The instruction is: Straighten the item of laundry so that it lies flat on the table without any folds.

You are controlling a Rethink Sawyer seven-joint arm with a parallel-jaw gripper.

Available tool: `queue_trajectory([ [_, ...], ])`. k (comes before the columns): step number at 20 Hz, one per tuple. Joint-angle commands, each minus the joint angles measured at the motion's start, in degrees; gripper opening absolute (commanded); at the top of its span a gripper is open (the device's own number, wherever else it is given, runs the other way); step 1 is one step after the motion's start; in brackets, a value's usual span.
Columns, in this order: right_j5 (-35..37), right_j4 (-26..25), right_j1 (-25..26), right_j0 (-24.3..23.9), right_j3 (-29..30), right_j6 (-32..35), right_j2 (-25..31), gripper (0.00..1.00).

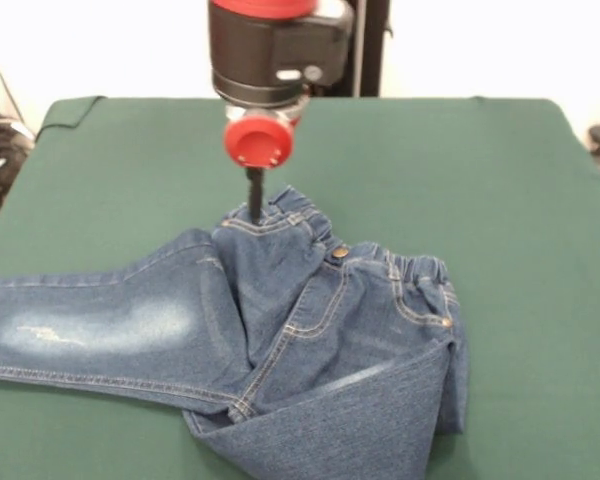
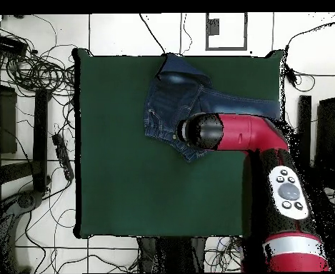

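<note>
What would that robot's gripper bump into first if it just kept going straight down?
The jeans. The gripper points straight down at the bunched elastic waistband, but depth is hard to judge, so I can't tell whether it is touching the denim already or still above it. The green table lies under the cloth.

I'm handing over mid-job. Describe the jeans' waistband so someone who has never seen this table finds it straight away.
Start at the green table; the only garment on it is the small blue jeans. Follow the arm down to the gripper: it points down over the cloth near the waistband, the gathered elastic edge farthest from the camera. Unlike the smooth faded legs, it is puckered and carries a small metal button.
</note>
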Motion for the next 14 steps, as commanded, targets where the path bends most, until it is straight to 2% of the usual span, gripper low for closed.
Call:
queue_trajectory([
  [1, -5.43, 6.63, 8.23, 6.51, -0.35, 17.13, -4.15, 1.0],
  [10, -7.63, 14.38, 11.37, 9.1, -0.6, 15.13, -7.43, 1.0],
  [14, -7.18, 18.66, 13.65, 11.69, -1.78, 15.93, -9.13, 1.0],
])
